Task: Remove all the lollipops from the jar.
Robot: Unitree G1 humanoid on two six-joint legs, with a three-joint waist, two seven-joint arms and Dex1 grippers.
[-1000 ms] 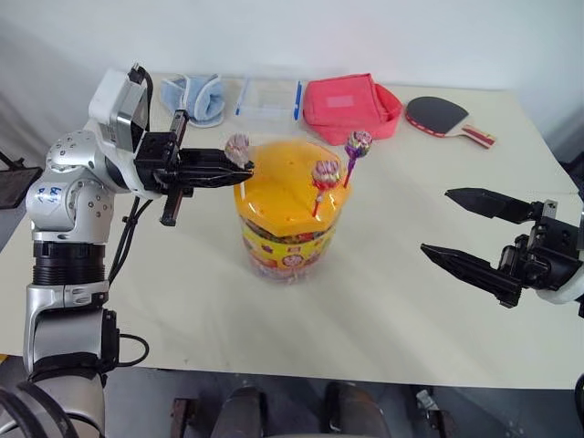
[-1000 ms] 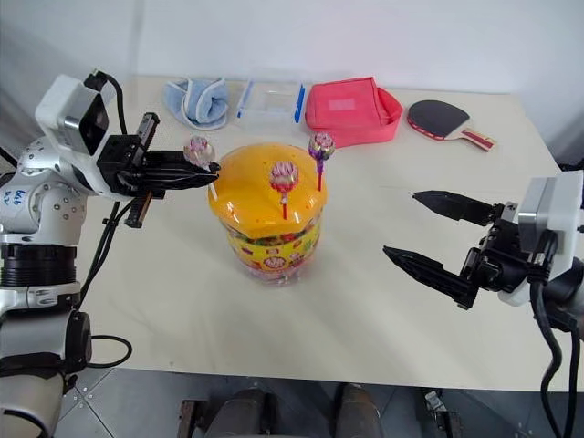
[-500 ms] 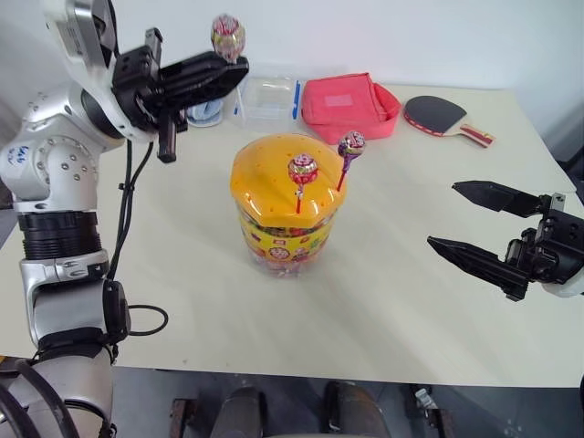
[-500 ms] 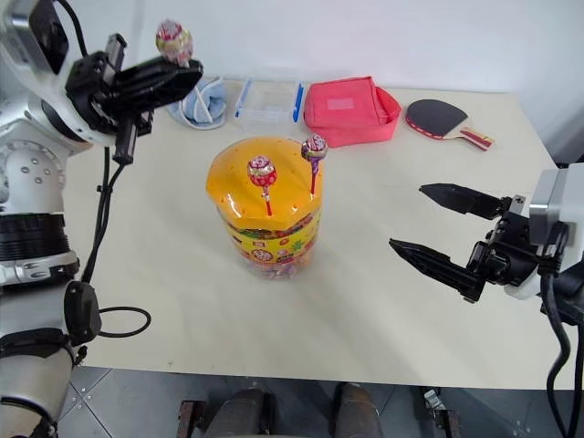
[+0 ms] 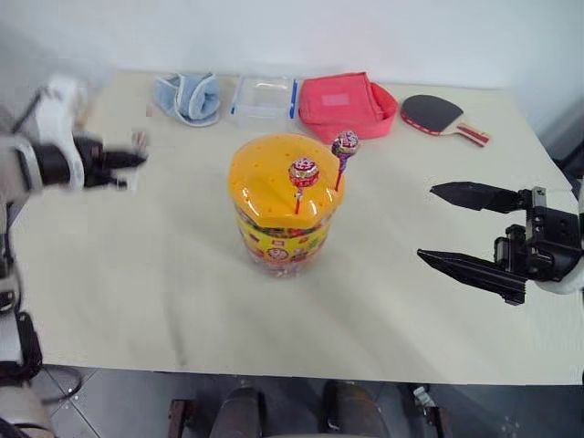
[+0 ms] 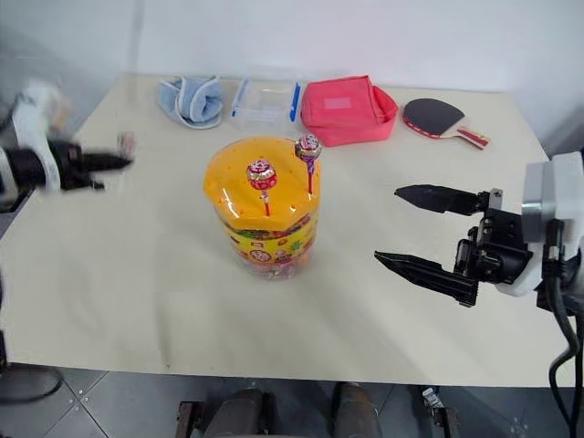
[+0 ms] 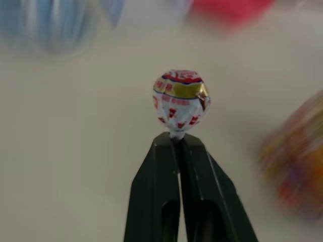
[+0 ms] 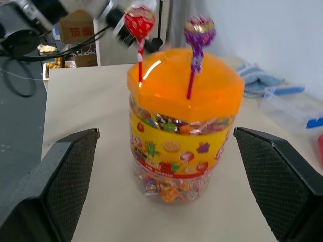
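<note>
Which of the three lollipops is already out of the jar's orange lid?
The lollipop clamped in the shut left gripper, its wrapped head above the fingertips. The red-stick lollipop and purple-stick lollipop stand in the lid.

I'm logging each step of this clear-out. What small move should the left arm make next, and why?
Probably lower and open the left gripper to drop its lollipop on the table; it is already clear of the jar, where two lollipops remain.

Your left gripper (image 7: 178,142) is pinching a lollipop (image 7: 180,103) by its stick, fingers closed together. A blurred jar (image 7: 298,161) is sitting at four o'clock; a blue cloth (image 7: 55,22) is lying at eleven.
</note>
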